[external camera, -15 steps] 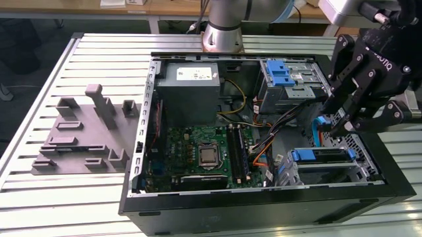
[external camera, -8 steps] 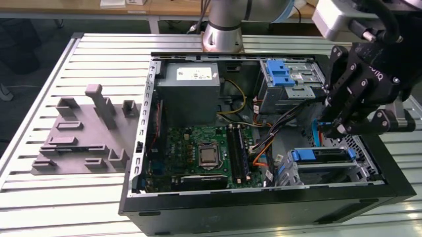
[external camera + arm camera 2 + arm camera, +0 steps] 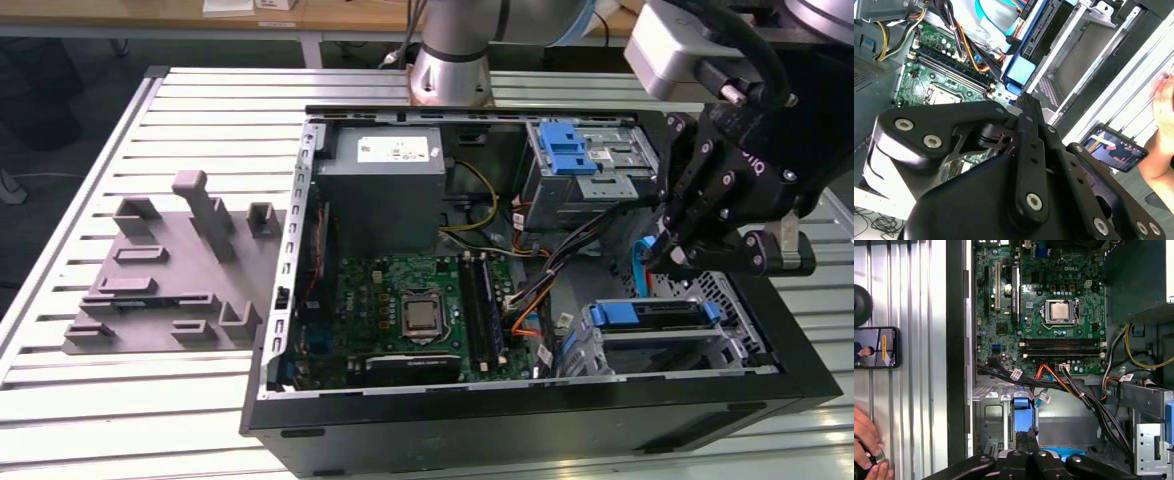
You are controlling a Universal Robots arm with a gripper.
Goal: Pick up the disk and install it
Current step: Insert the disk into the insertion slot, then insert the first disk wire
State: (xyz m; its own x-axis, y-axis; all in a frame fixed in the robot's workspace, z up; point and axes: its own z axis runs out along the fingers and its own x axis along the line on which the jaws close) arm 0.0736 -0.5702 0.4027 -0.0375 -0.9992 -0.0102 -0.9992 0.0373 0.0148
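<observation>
The black multi-link gripper [image 3: 694,250] hangs over the open black desktop computer case [image 3: 534,420], above the case's end at the exterior view's right. Its fingers are closed on nothing, and the flat disk in its blue plastic carrier [image 3: 646,265] sits in the drive cage; a curved blue cable shows just beside the lower knuckles in the exterior view. In the first wrist view the blue carrier edge [image 3: 1054,452] shows just ahead of the black fingertips [image 3: 1029,462], which press together without holding it.

Directly below the gripper lies the metal drive cage with a blue latch [image 3: 654,315], already holding 1 blue-framed drive; the gripper above it is empty. In the second wrist view this blue-latched bay [image 3: 1021,70] lies just beyond the gripper's black linkage.

Away from the gripper, toward the exterior view's left, the green motherboard [image 3: 414,315] with its silver processor seated in the socket sits on the case floor. A grey power supply box with a white label [image 3: 387,170] stands further from the gripper beyond it. Orange, yellow and black cables [image 3: 534,300] run between board and cage.

Outside the case, a smartphone [image 3: 876,347] lies on the slatted metal table [image 3: 134,400], and a person's hand [image 3: 866,445] rests near it.
</observation>
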